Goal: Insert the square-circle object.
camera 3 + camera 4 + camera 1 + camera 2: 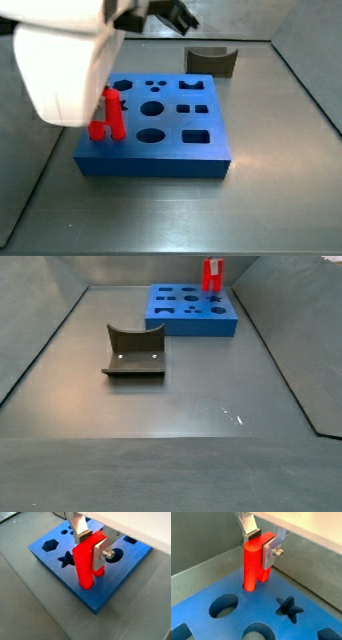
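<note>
The square-circle object [85,564] is a bright red two-pronged piece. It stands upright between the fingers of my gripper [91,544], which is shut on its upper end. Its lower ends meet the top of the blue slab [100,594] close to one edge, beside a star hole [65,560]. In a wrist view the round prong [250,567] enters the slab [314,604]; how deep, I cannot tell. In both side views the red piece [107,112] [211,274] stands at the slab's edge. The arm's white body [60,60] hides the fingers in one of them.
The blue slab [167,160] [194,324] has several shaped holes: round, square, star, hexagon. The dark grey fixture [210,60] [134,353] with a curved notch stands on the grey floor apart from the slab. Grey walls enclose the floor.
</note>
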### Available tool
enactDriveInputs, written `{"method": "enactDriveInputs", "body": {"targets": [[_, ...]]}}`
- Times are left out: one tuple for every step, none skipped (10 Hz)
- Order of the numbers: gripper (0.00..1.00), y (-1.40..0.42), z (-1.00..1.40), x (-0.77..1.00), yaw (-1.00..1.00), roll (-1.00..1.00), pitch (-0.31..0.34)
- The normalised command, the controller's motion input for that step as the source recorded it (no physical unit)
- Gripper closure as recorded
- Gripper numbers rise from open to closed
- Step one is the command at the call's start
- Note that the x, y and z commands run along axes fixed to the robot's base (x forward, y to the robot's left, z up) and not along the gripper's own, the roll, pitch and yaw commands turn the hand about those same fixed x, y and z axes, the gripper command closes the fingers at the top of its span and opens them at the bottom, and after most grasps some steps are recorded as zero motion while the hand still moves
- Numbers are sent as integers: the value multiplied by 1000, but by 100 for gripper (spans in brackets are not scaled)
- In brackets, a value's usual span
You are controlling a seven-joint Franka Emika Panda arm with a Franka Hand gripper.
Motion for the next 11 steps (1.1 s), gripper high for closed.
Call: {"method": "enactDriveInputs", "body": {"targets": [[100,0,-1000,514,-183,0,46],[100,0,-1000,546,-217,0,0],[100,0,-1000,546,-243,3,0],[100,0,-1000,577,-266,1,0],[100,0,-1000,620,-131,0,-19],[100,51,-1000,666,0,-36,-59],[100,146,-963,677,220,-146,-109],[100,140,-917,677,234,-160,-121],[100,-140,-743,309,111,-89,-256],[100,-134,-411,0,151,-93,-399],[100,0,0,0,0,0,0]]}}
